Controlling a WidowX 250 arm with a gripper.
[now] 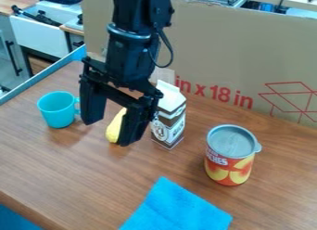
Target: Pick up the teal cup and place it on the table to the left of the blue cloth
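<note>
My gripper (pixel 110 130) hangs with its fingers parted over the worktop (pixel 80 164), nothing visibly held; the yellow thing (pixel 112 133) shows between them, partly hidden by the finger nearer the carton (pixel 169 122); its visible length slants from lower left to upper right; the turquoise cup (pixel 57 109) stands to the view's left, the can (pixel 230 156) to the right.

A turquoise cup (pixel 57 110), lidded can (pixel 229 165) and blue cloth (pixel 178 209) rest on a wooden table (pixel 77 171) before upright cardboard (pixel 248 50).
</note>
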